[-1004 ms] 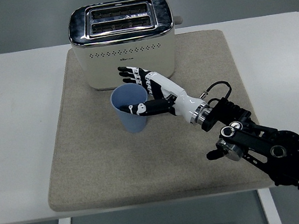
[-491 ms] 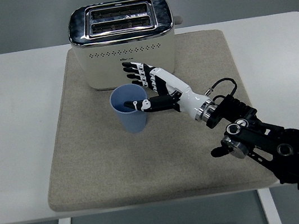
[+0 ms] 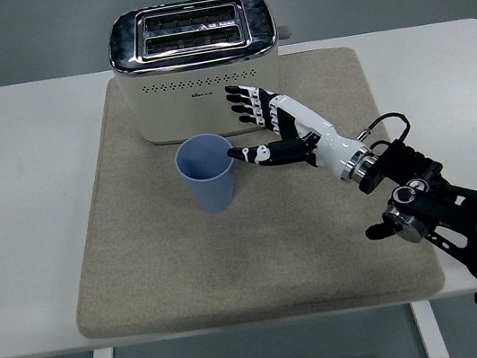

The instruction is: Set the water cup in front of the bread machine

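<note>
A blue water cup [image 3: 208,173] stands upright on the beige mat [image 3: 141,249], just in front of the cream and chrome bread machine [image 3: 196,67]. My right hand [image 3: 260,130] is open with fingers spread, just to the right of the cup and apart from it. Its thumb tip [image 3: 236,153] points at the cup's rim. The hand holds nothing. The left arm does not show.
The mat lies on a white table [image 3: 20,177]. The right arm [image 3: 443,210] crosses the mat's right edge. The bread machine's side knob [image 3: 284,33] sticks out to the right.
My right hand has let go of the cup's rim and drawn back to the right. The cup stays where it stood.
</note>
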Motion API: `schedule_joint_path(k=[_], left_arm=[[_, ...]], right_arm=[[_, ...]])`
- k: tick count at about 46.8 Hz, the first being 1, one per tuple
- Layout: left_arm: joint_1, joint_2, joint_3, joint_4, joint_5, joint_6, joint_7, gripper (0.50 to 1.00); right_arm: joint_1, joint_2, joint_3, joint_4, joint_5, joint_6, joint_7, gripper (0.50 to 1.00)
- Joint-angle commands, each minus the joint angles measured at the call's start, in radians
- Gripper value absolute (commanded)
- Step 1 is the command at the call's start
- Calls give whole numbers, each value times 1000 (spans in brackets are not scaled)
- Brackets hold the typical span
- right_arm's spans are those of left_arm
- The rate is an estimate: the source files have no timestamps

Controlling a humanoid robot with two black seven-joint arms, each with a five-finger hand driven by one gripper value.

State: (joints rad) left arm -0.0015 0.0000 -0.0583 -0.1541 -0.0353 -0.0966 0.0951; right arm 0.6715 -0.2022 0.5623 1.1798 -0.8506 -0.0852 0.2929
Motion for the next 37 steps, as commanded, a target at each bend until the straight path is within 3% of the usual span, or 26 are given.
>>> schedule_joint_path(k=[1, 10, 19, 30, 37], left_arm=[[0, 0, 0, 1, 0, 0, 0, 1000], [0, 0, 0, -1, 0, 0, 0, 1000], [0, 0, 0, 1, 0, 0, 0, 1000], [0, 0, 0, -1, 0, 0, 0, 1000], [0, 0, 0, -1, 0, 0, 0, 1000]], right_arm=[[-13, -20, 24, 6, 1, 4, 0, 924], [-35, -85, 41, 9, 31, 10, 0, 924], [-30, -149, 41, 9, 198, 12, 0, 926], [-1, -171, 41, -17, 353, 15, -1, 924], [22, -171, 41, -48, 533, 91, -5, 926]])
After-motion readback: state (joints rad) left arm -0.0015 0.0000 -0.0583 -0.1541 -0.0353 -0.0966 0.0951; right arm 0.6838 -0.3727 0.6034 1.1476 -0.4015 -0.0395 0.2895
